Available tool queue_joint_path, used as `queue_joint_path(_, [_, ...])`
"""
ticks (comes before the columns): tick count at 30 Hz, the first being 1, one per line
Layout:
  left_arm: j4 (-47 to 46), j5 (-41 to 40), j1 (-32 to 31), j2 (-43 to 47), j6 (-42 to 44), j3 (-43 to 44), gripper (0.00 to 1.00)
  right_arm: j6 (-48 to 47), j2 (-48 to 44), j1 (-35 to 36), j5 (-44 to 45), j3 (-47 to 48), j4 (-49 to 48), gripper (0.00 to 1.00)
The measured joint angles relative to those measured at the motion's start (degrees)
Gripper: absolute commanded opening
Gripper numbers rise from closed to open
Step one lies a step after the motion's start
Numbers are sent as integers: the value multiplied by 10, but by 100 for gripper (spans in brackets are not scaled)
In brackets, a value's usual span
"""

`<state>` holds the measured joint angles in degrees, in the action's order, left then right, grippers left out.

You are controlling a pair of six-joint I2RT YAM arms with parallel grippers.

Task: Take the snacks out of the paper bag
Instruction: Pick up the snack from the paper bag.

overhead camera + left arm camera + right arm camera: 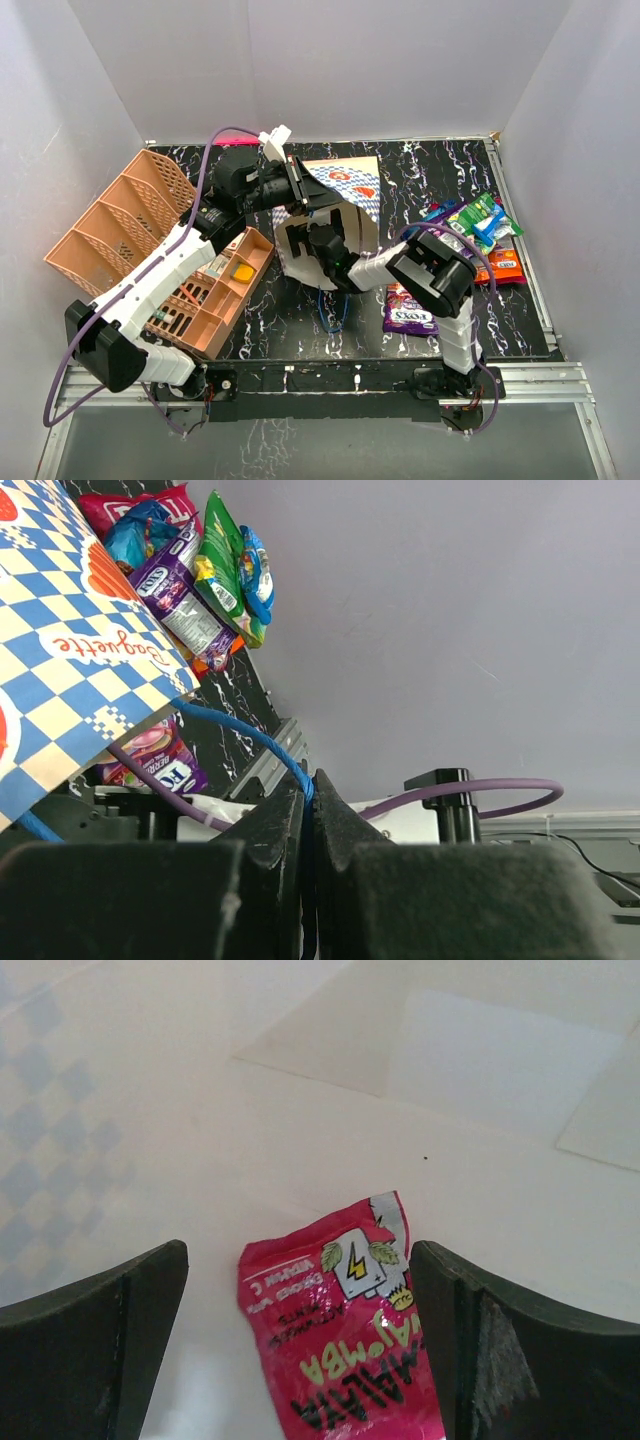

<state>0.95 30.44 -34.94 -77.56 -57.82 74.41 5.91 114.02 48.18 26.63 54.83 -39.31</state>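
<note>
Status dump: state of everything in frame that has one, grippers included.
left gripper: shut on the blue cord handle.
right gripper: open, inside the paper bag, straddling the magenta packet.
paper bag: mouth lifted by that handle.
magenta packet: lying in the bag, not gripped.
other snack packets: out of the bag, piled at right.
peach basket: partly filled.

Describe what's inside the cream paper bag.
A magenta glossy snack packet lies on the inner wall of the cream paper bag, framed by the open right tool. The remaining interior in view is bare.

Overhead looks down; close wrist views share the paper bag.
</note>
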Motion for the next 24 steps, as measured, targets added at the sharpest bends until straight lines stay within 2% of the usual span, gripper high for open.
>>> queue_joint_path(6, [6,1,0,0,0,0,0,37,56,-23,11,29,0,95])
queue_joint_path(10, [7,1,0,0,2,0,0,72,60,-31,11,28,16,80])
queue_joint_path(17, [9,3,7,0,8,0,0,114,23,-30,-16,-25,7,44])
queue_joint_path(24, [8,4,10,0,8,-1,0,91,-8,-24,-47,-49,18,25])
